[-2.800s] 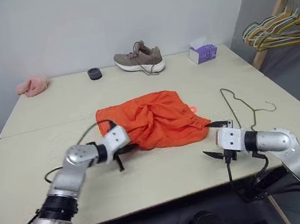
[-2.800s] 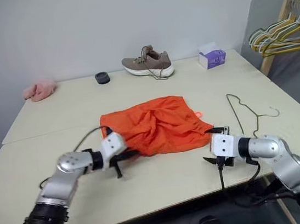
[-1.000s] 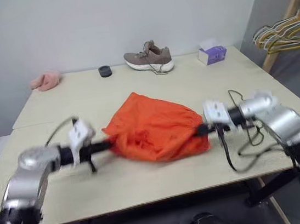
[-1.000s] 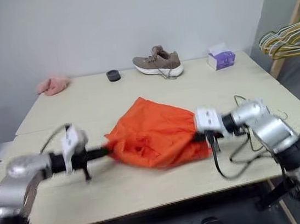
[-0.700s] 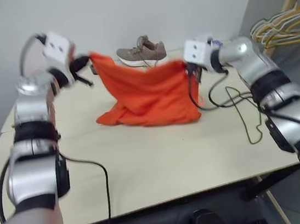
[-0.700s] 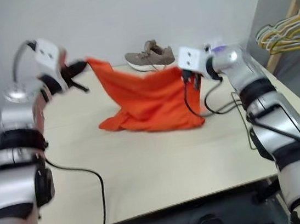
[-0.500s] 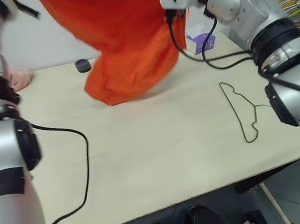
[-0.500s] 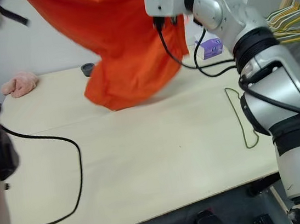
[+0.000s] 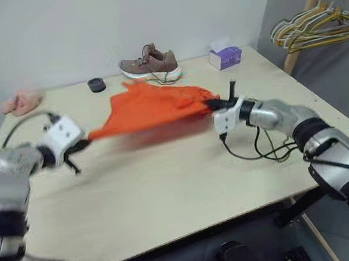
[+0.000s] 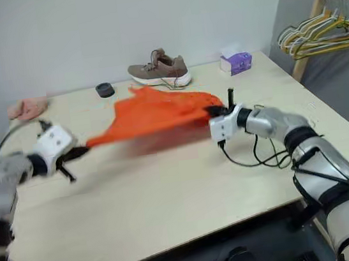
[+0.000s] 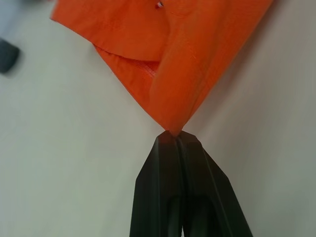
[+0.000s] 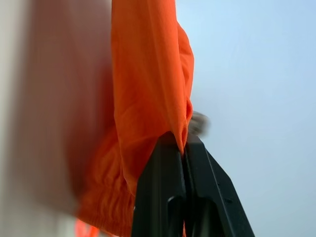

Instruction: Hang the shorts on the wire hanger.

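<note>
I am holding the shorts (image 9: pixel 152 107), thin bright orange fabric, stretched between my two pincers above the table (image 9: pixel 168 183). The cloth is looking smooth and light, with a folded hem and a fine seam near my left pincer (image 11: pixel 174 136), where it is narrowing to a pointed corner. My left pincer is clenched on that corner, its two black fingers pressed flat together. My right pincer (image 12: pixel 181 140) is also clenched on the shorts, on a gathered, wrinkled edge that is hanging beside its fingers. My left arm is reaching outward to the side, the pincer pointing toward the right one. My right arm is bent at the elbow, the pincer pointing toward the left one, almost level. I cannot make out the wire hanger.
</note>
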You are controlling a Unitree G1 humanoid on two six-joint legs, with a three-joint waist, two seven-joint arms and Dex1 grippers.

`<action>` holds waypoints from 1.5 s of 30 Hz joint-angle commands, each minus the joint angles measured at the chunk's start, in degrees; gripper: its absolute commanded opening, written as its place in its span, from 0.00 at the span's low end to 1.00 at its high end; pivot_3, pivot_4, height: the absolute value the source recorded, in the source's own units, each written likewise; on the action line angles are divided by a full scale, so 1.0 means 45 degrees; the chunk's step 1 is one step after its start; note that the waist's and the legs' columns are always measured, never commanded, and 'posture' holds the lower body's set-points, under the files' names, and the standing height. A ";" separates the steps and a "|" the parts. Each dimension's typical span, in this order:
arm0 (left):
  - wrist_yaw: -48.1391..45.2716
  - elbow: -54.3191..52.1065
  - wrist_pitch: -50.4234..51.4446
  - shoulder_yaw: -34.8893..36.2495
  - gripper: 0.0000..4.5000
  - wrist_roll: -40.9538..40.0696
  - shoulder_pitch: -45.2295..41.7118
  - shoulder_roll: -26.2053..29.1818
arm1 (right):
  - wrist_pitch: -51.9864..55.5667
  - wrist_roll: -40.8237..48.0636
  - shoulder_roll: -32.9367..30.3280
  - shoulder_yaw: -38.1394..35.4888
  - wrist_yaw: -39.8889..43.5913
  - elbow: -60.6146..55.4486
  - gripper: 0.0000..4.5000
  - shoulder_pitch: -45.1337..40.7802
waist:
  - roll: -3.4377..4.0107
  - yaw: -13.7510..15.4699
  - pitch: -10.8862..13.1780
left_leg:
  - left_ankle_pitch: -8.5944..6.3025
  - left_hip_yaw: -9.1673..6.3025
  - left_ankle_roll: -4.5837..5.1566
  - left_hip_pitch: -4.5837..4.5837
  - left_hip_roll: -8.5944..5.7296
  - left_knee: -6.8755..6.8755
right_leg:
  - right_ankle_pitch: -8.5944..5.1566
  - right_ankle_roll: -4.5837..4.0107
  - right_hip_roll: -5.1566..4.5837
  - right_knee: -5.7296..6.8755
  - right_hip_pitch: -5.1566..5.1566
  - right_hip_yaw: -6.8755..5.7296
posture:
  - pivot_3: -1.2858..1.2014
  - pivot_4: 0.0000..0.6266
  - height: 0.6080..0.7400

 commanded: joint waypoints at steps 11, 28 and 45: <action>-0.3690 -0.5666 0.3245 0.3152 0.00 -0.2638 0.7304 0.2126 | 0.2467 0.7150 -0.3290 -0.0110 1.0522 -0.9588 0.01 0.5909 | -0.0031 0.1332 0.0053 | -0.0011 -0.0059 0.0002 0.0427 -0.0006 -0.0029 | -0.0167 -0.0153 -0.0029 -0.0134 0.0498 -0.0083 | 0.49 0.06 1.00; -0.4326 -0.9290 0.4771 0.3240 0.00 -0.4077 0.9782 0.1776 | 0.5222 0.9290 -0.5466 -0.1642 1.4214 -1.3181 0.01 0.8575 | -0.0040 0.1839 0.0076 | -0.0014 -0.0030 0.0000 0.0462 0.0014 -0.0030 | -0.0202 -0.0208 -0.0021 -0.0109 0.0493 -0.0081 | 0.48 0.07 1.00; -0.4185 -1.0052 0.5521 0.3291 0.69 -0.5869 0.8910 0.1258 | 1.0161 1.0861 -0.6500 -0.2838 1.5980 -1.6753 0.93 1.0048 | -0.0049 0.1997 0.0099 | -0.0018 0.0014 -0.0006 0.0460 0.0020 -0.0032 | -0.0203 -0.0205 -0.0022 -0.0118 0.0413 -0.0049 | 0.47 0.07 1.00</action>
